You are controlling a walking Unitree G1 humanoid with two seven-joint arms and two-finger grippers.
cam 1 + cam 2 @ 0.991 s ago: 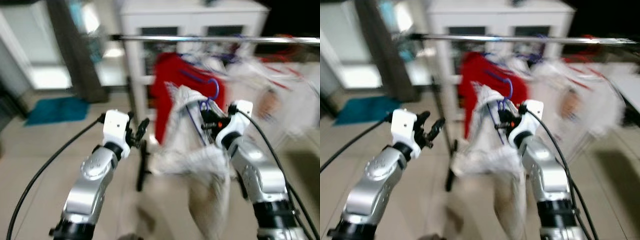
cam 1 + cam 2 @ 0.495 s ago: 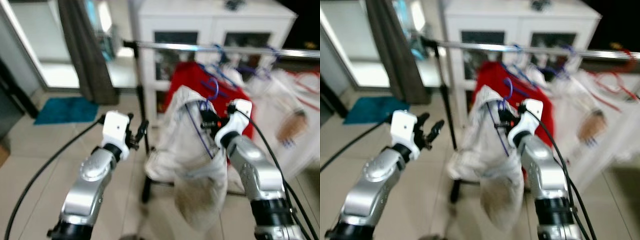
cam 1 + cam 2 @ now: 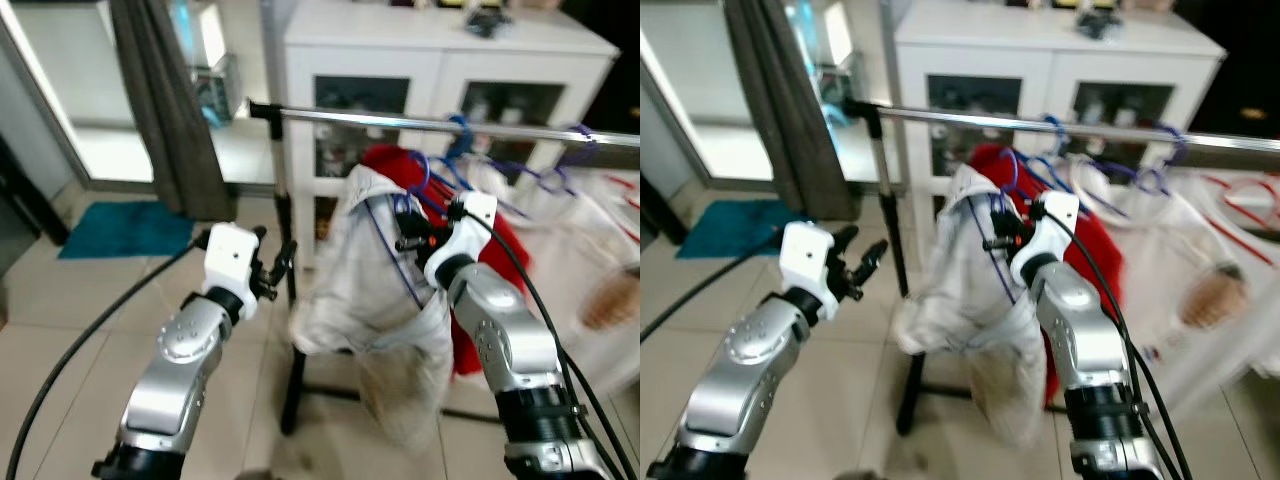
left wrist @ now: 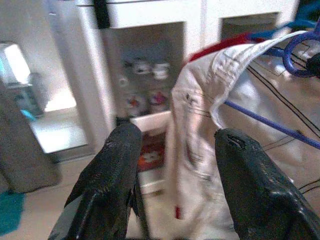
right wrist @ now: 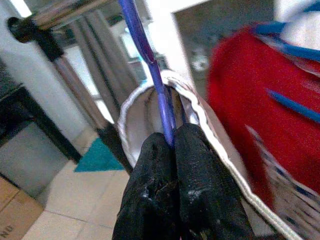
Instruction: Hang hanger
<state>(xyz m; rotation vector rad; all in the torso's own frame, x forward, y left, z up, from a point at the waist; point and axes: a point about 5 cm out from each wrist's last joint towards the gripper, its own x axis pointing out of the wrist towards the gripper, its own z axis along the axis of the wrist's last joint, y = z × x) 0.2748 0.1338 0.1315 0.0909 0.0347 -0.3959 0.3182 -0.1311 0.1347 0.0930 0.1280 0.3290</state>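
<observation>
Hanger: the thin blue plastic hanger (image 5: 150, 60) carries a white garment with dark seam lines (image 3: 385, 270) and is held up just below the silver metal clothes rail (image 3: 400, 120), in front of the clothes hung there; its hook is not yet on the rail.
Right gripper: the right gripper (image 5: 172, 145) has its jaws closed on the hanger's neck, right above the garment's collar.
Left gripper: the left gripper (image 4: 175, 145) is raised to the left of the garment, apart from it, jaws open and holding nothing.
Rail: it runs across the scene on a black upright post (image 3: 290, 300) at its left end; a red garment (image 3: 1085, 250), other blue hangers (image 3: 540, 175) and pale clothes (image 3: 590, 260) hang along it to the right.
Room: a white cabinet with glass doors (image 3: 440, 70) stands behind the rail, small items on its shelves; a grey curtain (image 3: 165, 110) hangs to the left beside a bright doorway.
Floor: pale tiles (image 3: 70, 330), with a teal mat (image 3: 125, 228) near the curtain.
</observation>
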